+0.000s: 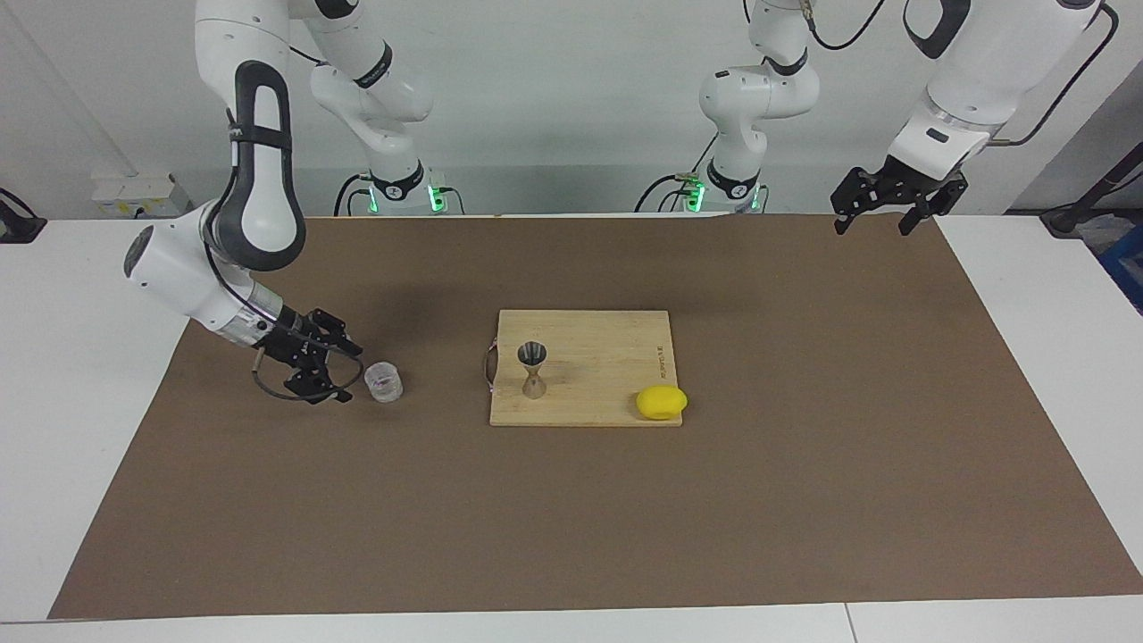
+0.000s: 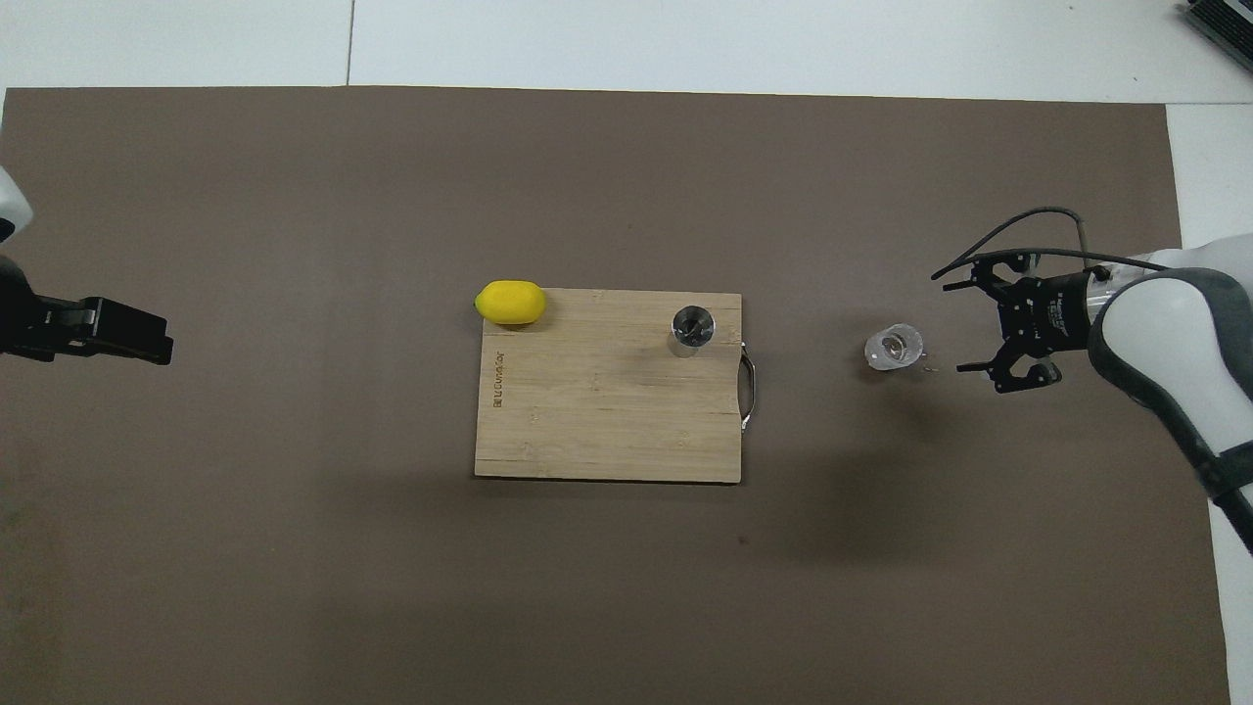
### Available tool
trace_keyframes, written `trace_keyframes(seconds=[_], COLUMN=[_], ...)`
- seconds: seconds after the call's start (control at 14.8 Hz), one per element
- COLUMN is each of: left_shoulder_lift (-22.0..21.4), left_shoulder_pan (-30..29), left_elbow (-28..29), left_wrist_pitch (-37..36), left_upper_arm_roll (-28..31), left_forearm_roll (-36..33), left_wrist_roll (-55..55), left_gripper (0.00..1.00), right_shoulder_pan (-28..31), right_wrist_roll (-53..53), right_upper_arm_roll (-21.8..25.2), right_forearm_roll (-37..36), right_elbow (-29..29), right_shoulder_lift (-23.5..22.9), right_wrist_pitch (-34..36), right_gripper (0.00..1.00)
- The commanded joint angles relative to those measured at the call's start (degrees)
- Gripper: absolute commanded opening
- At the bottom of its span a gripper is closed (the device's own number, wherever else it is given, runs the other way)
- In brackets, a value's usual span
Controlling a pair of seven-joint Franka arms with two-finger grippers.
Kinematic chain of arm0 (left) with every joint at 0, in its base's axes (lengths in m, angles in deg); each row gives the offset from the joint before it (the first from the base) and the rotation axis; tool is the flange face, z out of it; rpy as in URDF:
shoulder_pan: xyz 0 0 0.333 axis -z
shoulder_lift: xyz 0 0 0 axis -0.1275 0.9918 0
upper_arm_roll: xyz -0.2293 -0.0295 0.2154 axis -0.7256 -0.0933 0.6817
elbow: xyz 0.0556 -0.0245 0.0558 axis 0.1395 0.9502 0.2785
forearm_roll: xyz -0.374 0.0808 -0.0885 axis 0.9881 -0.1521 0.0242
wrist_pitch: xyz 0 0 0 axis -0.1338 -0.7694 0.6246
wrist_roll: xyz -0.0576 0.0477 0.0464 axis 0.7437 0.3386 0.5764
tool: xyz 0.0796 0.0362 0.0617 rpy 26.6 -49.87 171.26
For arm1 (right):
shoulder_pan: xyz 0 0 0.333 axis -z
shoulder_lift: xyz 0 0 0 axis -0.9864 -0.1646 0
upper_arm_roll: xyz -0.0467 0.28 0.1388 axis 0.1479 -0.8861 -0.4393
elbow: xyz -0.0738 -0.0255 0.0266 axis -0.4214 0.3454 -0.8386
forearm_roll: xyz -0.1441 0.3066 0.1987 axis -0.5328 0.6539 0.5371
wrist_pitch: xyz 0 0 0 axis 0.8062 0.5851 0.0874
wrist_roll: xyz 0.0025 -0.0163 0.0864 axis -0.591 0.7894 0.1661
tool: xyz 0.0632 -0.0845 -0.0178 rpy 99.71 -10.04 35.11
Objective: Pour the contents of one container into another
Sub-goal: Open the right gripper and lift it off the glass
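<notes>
The clear glass cup (image 1: 384, 381) stands upright on the brown mat toward the right arm's end of the table; it also shows in the overhead view (image 2: 893, 347). My right gripper (image 1: 346, 373) is open, low beside the cup, its fingers apart from the glass; in the overhead view (image 2: 948, 324) a gap shows between them. The metal jigger (image 1: 533, 370) stands upright on the wooden cutting board (image 1: 607, 348), near the board's handle; it also shows in the overhead view (image 2: 691, 330). My left gripper (image 1: 871, 223) waits raised over the mat at the left arm's end, open and empty.
A yellow lemon (image 1: 661, 402) lies at the board's corner farthest from the robots, toward the left arm's end; it also shows in the overhead view (image 2: 510, 302). The board's metal handle (image 2: 749, 390) faces the cup. The brown mat (image 1: 804, 500) covers most of the table.
</notes>
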Motion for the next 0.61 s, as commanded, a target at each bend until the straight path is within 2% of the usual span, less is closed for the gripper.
trace_keyframes(seconds=[0.0,0.34,0.54], left_shoulder_lift=[-1.3,-1.3,-1.3], left_shoulder_pan=[0.34,0.34,0.34], left_elbow=[1.44,1.44,1.44], left_wrist_pitch=[0.0,0.0,0.0], left_upper_arm_roll=[0.42,0.42,0.42], left_forearm_roll=[0.14,0.14,0.14], left_wrist_roll=[-0.03,-0.03,-0.03], left_gripper=[1.0,1.0,1.0], right_shoulder_pan=[-4.83,-10.92,-11.1], right_wrist_roll=[9.49,25.07,34.74], right_upper_arm_roll=[-0.27,-0.44,-0.71], right_forearm_roll=[-9.11,-25.55,-27.87], right_elbow=[-0.95,1.59,7.47], right_shoulder_lift=[2.83,4.68,6.78], right_wrist_pitch=[-0.39,2.59,10.31], right_gripper=[1.0,1.0,1.0])
